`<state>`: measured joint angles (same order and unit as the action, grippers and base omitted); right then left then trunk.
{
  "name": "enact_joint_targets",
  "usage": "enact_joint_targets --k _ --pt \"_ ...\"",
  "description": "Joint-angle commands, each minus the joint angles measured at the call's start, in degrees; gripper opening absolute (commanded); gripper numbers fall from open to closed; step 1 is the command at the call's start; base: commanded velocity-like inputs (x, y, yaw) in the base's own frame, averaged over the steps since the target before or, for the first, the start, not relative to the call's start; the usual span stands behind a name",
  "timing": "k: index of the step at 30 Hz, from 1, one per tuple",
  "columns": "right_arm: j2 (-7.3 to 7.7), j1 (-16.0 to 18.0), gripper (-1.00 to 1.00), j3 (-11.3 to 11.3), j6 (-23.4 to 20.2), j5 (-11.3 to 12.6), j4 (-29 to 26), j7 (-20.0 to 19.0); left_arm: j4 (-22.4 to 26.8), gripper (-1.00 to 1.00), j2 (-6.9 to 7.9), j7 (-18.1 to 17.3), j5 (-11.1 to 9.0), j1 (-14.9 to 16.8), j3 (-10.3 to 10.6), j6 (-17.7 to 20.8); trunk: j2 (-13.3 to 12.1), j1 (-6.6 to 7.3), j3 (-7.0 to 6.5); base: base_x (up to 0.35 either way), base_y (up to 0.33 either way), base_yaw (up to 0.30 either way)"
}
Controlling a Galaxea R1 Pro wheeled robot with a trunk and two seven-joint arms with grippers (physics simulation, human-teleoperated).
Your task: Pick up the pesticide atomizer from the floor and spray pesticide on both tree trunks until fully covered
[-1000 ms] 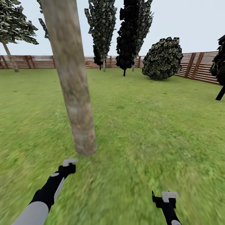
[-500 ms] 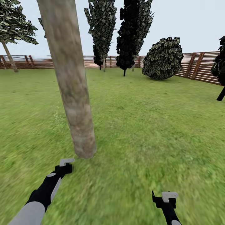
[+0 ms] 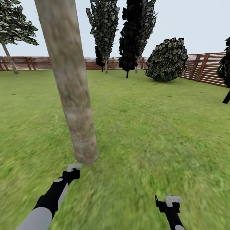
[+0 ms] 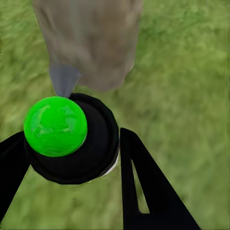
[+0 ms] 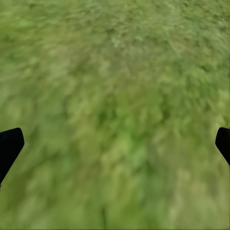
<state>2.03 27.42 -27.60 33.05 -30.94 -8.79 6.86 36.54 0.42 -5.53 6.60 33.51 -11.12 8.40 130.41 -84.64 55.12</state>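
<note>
The spraying step is in hand: the left end effector (image 4: 72, 158) is clamped on the pesticide atomizer (image 4: 72, 139), its grey nozzle aimed at the foot of the tree trunk (image 3: 68, 80) close ahead on the lawn (image 3: 153, 127). The right end effector (image 5: 115, 143) hangs wide open, holding nothing. Next, judging by the aim, the spray should sweep upward along the trunk.

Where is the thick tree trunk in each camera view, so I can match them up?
Head view: the trunk runs from the top edge down to the lawn, left of centre, its base just beyond the left hand.
Left wrist view: the trunk's base is just beyond the sprayer held in the left hand.
Right wrist view: not in it.
Shared landmark: the lawn.
</note>
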Motion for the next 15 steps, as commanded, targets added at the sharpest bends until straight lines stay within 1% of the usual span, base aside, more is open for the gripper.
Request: enact_joint_targets --k 1,3,4,5,8,9,10,11,15 --pt "-0.01 0.0 1.00 0.0 0.0 0.0 0.0 0.0 -0.2 -1.00 0.33 0.0 0.0 -0.1 0.0 0.0 0.0 0.00 0.00 0.334 0.000 0.000" --pt "0.01 0.0 1.00 0.0 0.0 0.0 0.0 0.0 -0.3 -1.00 0.53 0.0 0.0 -0.2 0.0 0.1 0.0 0.00 0.00 0.321 0.000 0.000" --pt "0.02 0.0 1.00 0.0 0.0 0.0 0.0 0.0 -0.3 -1.00 0.79 0.0 0.1 -0.2 0.0 0.2 0.0 0.00 0.00 0.260 0.000 0.000" --pt "0.00 0.0 1.00 0.0 0.0 0.0 0.0 0.0 -0.3 -1.00 1.38 0.1 0.1 -0.2 -0.1 0.2 0.0 0.00 0.00 0.172 0.000 0.000" --pt "0.01 0.0 1.00 0.0 0.0 0.0 0.0 0.0 -0.4 -1.00 4.85 0.2 -0.1 -0.3 -0.2 0.2 0.0 0.00 0.00 0.052 0.000 0.000" --pt "0.02 0.0 1.00 0.0 0.0 0.0 0.0 0.0 -0.4 -1.00 5.58 0.2 -0.2 -0.3 -0.3 0.3 0.0 0.00 0.00 0.012 0.000 0.000" --pt "0.01 0.0 1.00 0.0 0.0 0.0 0.0 0.0 -0.4 -1.00 5.94 0.2 -0.2 -0.4 -0.2 0.2 0.0 0.00 0.00 0.006 0.000 0.000" --pt "0.00 0.0 1.00 0.0 0.0 0.0 0.0 0.0 -0.6 -1.00 5.90 0.3 -0.2 -0.5 -0.1 0.2 0.0 0.00 0.00 0.003 0.000 0.000" --pt "-0.01 0.0 1.00 0.0 0.0 0.0 0.0 0.0 -3.5 -1.00 3.40 -0.1 -0.2 -0.8 0.2 0.2 0.0 0.00 0.00 0.000 0.000 0.000"
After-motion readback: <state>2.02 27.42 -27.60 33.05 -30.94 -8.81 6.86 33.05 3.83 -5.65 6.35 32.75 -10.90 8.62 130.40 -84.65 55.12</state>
